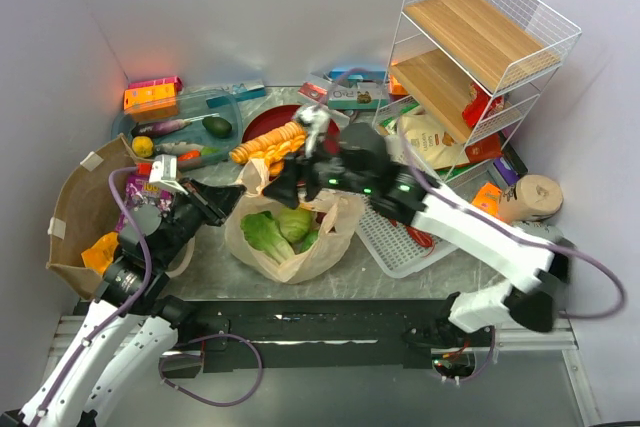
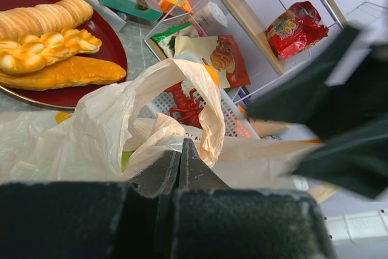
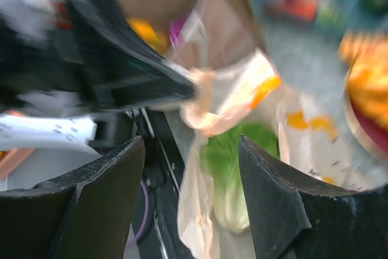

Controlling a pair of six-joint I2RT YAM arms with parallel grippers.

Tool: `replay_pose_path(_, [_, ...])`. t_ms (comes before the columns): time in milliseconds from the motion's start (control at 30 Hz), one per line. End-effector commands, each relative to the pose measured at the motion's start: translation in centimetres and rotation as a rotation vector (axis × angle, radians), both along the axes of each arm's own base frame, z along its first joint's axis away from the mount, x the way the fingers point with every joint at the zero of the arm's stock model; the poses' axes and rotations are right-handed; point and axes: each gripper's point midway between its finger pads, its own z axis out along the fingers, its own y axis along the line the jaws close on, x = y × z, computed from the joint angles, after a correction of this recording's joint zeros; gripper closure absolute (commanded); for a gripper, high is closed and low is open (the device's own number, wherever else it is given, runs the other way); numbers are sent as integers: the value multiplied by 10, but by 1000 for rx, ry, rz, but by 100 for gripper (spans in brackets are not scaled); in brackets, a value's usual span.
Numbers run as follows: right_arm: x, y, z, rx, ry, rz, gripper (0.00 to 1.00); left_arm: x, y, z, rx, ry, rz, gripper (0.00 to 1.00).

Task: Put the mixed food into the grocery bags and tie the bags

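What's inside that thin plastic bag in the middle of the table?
The plastic bag holds leafy lettuce and a rounder pale-green cabbage. Anything beneath those greens is covered by them and by the bag's crumpled film.

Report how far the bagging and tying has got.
Done: leafy greens sit inside the plastic bag; snack packets lie in the paper bag. In hand: the left gripper has its fingers shut on a plastic bag handle, while the right gripper hovers open beside it. Left: neither bag looks tied, and bread lies on the red plate.
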Motion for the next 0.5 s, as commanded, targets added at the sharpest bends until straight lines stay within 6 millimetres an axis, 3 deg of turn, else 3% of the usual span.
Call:
replay_pose_path(0, [1, 22, 0, 28, 92, 34, 30, -4, -2, 20, -54, -68, -21, 99])
replay_pose_path(67, [1, 24, -15, 27, 152, 22, 29, -5, -3, 20, -63, -71, -26, 99])
replay_pose_path(167, [0, 26, -23, 66, 200, 9, 27, -6, -5, 19, -83, -75, -36, 99])
replay_pose_path(333, [-1, 36, -19, 188, 232, 32, 26, -6, -11, 16, -101, -65, -67, 99])
replay_pose_path(467, [3, 47, -30, 169, 256, 46, 26, -6, -14, 19, -127, -82, -84, 99])
